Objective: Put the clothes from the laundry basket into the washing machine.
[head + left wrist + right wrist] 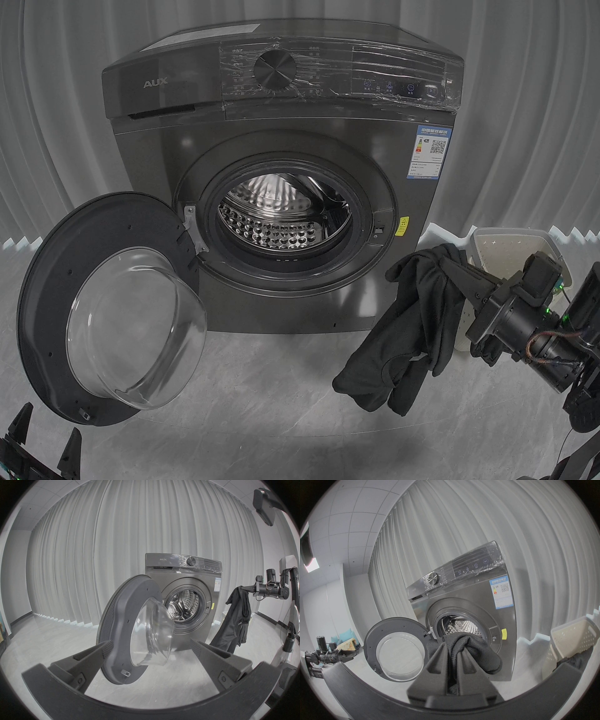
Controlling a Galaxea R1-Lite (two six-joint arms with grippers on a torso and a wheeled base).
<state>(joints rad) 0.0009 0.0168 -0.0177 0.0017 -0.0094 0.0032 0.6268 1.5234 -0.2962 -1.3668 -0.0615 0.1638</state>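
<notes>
A grey front-loading washing machine point(281, 125) stands ahead, its round door point(112, 306) swung open to the left and the steel drum point(275, 212) showing. My right gripper point(453, 265) is shut on a black garment point(412, 325), which hangs in the air to the right of the machine, in front of the white laundry basket point(506, 250). From the right wrist, the black garment point(468, 648) bunches over the closed fingers point(437, 664). My left gripper point(44, 437) sits low at the near left, open and holding nothing, below the door point(131, 630).
Pale pleated curtains point(531, 112) run behind the machine. The grey floor point(269, 387) in front of the machine is bare. More dark cloth point(575, 659) lies in the basket point(572, 636). The open door juts out to the left of the drum opening.
</notes>
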